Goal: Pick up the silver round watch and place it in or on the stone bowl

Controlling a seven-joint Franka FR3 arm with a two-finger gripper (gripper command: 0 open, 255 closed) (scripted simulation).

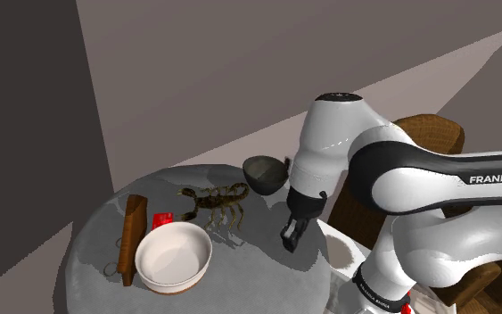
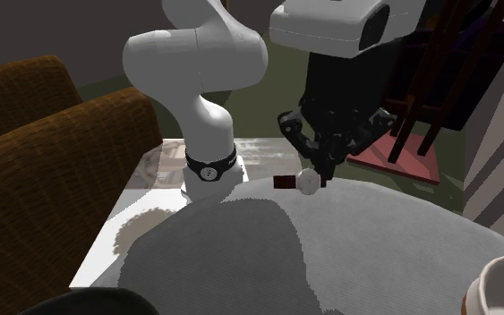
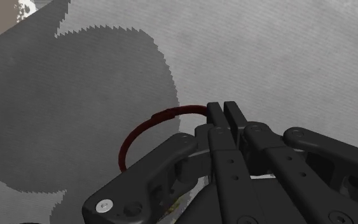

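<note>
Grey, round tabletop (image 1: 249,259) lies under the pincer (image 1: 292,234), which hangs close to the rim on the stand's side. Open surface spreads away from it toward the table's middle. The pincer is clenched on the dark red strap of the silver round watch (image 2: 308,182), whose face juts out just beside the fingertips. Beyond the pincer, near the far rim, sits the dark stone bowl (image 1: 265,172), its hollow plain grey. Farther off stands a white bowl (image 1: 174,257), its inside plain white. A scorpion figure (image 1: 218,203) lies between the two bowls.
</note>
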